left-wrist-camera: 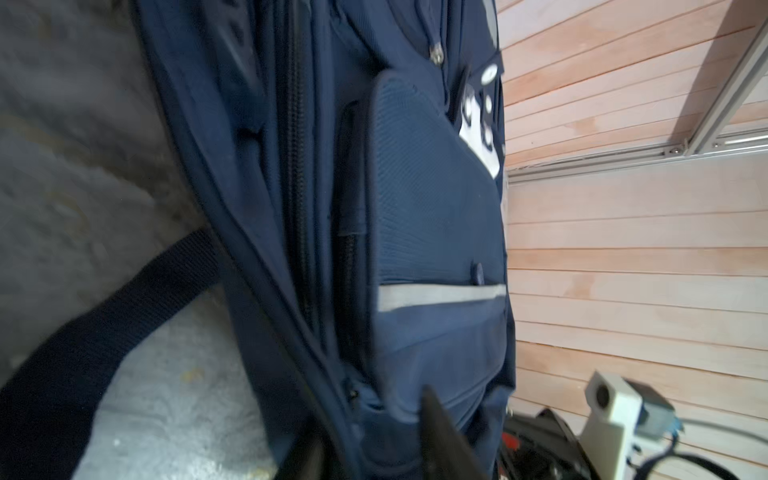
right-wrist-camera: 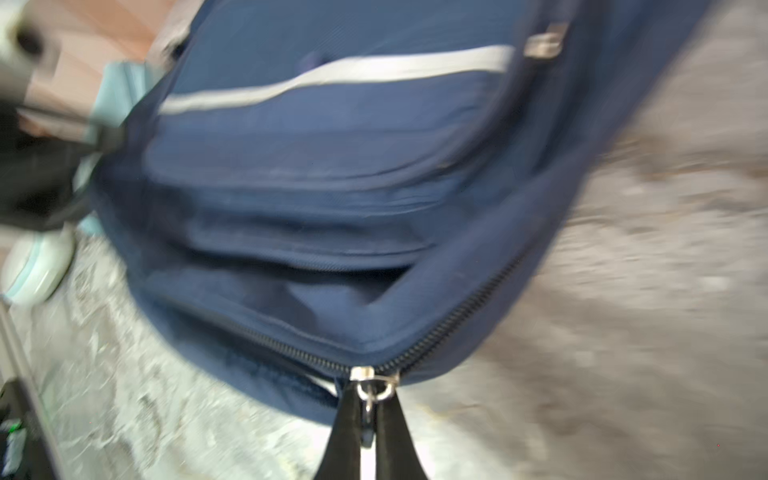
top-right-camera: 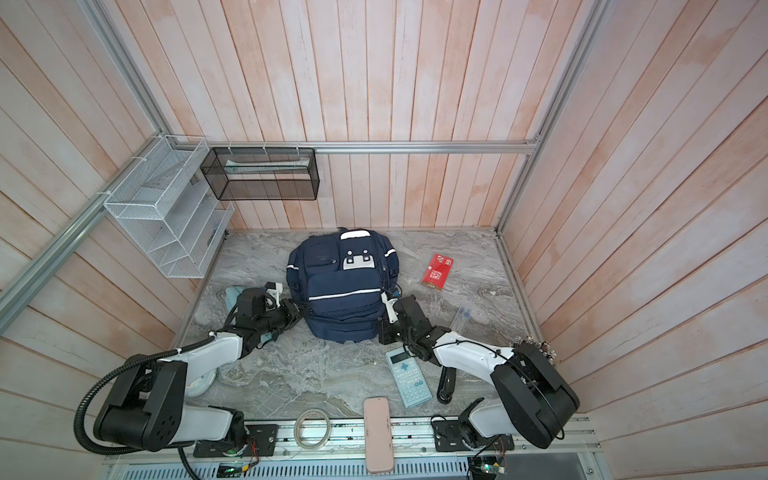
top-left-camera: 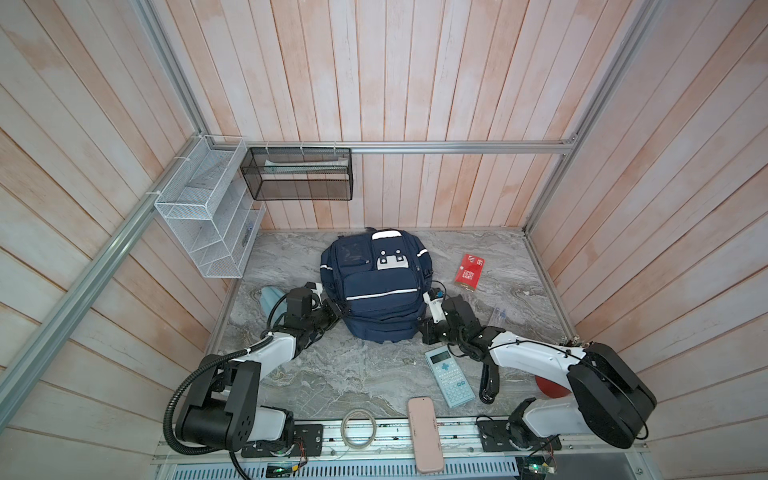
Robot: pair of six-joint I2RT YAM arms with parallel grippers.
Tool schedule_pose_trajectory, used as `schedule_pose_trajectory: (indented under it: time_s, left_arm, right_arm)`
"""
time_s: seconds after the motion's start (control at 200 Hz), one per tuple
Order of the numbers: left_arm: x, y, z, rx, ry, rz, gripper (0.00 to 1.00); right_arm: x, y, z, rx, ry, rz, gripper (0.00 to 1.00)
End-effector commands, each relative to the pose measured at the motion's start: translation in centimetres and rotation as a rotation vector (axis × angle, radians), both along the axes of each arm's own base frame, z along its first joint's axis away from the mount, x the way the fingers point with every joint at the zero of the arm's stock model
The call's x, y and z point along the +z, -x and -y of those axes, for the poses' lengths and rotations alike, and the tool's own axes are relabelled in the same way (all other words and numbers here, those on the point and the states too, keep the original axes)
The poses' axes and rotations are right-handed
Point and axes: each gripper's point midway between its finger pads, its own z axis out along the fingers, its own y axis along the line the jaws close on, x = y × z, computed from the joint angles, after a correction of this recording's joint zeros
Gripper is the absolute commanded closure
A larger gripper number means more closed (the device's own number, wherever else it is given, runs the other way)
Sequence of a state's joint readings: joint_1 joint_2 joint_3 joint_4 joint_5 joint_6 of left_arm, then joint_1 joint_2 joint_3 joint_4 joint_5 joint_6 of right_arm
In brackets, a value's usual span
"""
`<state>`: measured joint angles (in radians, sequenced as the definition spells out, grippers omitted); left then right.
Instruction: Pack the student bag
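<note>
The student bag (top-left-camera: 376,286) lies flat on the marbled desk (top-left-camera: 332,374), its front pockets facing up and its lower end toward the bases of the two arms. The right end effector (right-wrist-camera: 369,401) is at the bag's lower corner on the right arm's side, and its two fingers are pressed together on the small metal zipper pull (right-wrist-camera: 376,388) of the big compartment. From that slider the zipper teeth run away along the bag's edge in both directions, but the picture is blurred, so I cannot say for sure how much of the seam is parted. The left end effector (top-left-camera: 336,311) is against the opposite flank of the bag. In the left wrist view its dark fingers (left-wrist-camera: 440,432) stand apart, with the bag's side seam between them, and they do not seem to pinch the cloth. A calculator (top-left-camera: 449,376) and a pink case (top-left-camera: 424,434) lie near the bag's lower end, and a red packet (top-left-camera: 469,272) lies beside its upper part. I judge the bag to be soft and rather light: the cloth will fold and sag, and the whole bag can slide on the smooth desk when the zipper is pulled. The pull is tiny and slippery metal, so it needs a firm hold, while the other arm should take the thick piped seam or the strap to steady the bag
</note>
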<state>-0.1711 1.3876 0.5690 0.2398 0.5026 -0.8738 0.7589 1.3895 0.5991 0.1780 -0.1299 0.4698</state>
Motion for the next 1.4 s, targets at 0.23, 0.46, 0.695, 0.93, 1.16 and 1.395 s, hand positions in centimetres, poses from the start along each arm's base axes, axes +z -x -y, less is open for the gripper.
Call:
schedule_pose_trajectory:
  time_s: [0.23, 0.46, 0.695, 0.93, 1.16, 1.395]
  left_arm:
    - [3.7, 3.7, -0.7, 0.032, 0.005, 0.088, 0.15]
    - [1.9, 7.6, -1.7, 0.056, -0.053, 0.017, 0.18]
    - [1.1, 8.1, 4.3, -0.022, 0.152, -0.019, 0.21]
    - [-0.2, 4.9, 6.2, -0.051, 0.072, -0.017, 0.60]
    - [0.6, 5.1, 4.8, -0.045, 0.013, 0.001, 1.00]
    - [2.8, 5.9, 1.3, -0.004, 0.000, 0.048, 1.00]
  right_arm:
    - [1.6, 0.4, -9.8, 0.080, -0.105, 0.004, 1.00]
    - [0.7, 0.5, -13.1, 0.101, -0.136, -0.025, 1.00]
    - [2.3, 2.6, -14.6, 0.223, -0.205, 0.041, 1.00]
    - [2.9, 4.3, -14.7, 0.282, -0.166, 0.106, 1.00]
    - [-0.1, 1.8, -9.0, 0.110, 0.015, 0.081, 1.00]
    - [-4.1, -2.9, 1.7, -0.097, 0.144, -0.052, 1.00]
